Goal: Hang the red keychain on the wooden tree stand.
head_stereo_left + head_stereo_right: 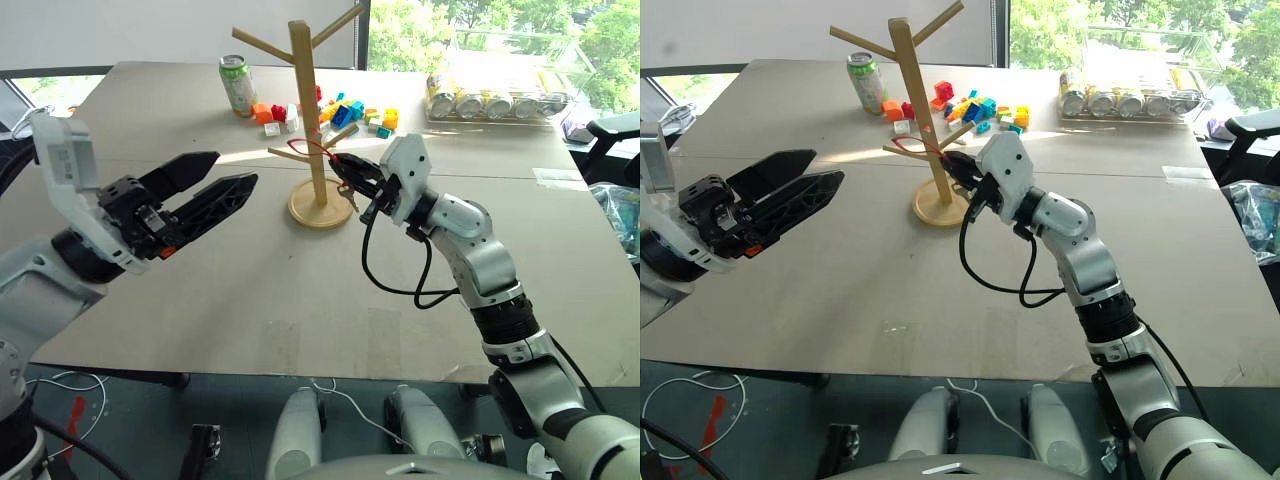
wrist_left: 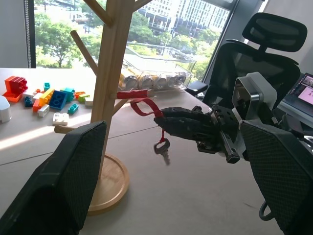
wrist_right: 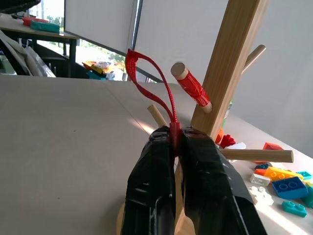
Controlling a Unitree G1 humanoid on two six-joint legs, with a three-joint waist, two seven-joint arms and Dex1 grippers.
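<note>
Right wrist view: right tool (image 3: pixel 176 142) clenched on the red keychain (image 3: pixel 151 83) strap, loop standing up just beside a red-wrapped peg of the wooden tree stand (image 3: pixel 230 63) for threading, key dangling under the tool; left tool (image 1: pixel 200 185) released, well apart.

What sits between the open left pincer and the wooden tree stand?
Only bare tabletop lies between left pincer and wooden tree stand, per the left eye view.

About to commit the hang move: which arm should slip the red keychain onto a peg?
Right. Its pincer is shut on the red keychain, loop up beside a red-wrapped peg of the wooden tree stand. The left pincer hangs open and empty, off to the side.
</note>
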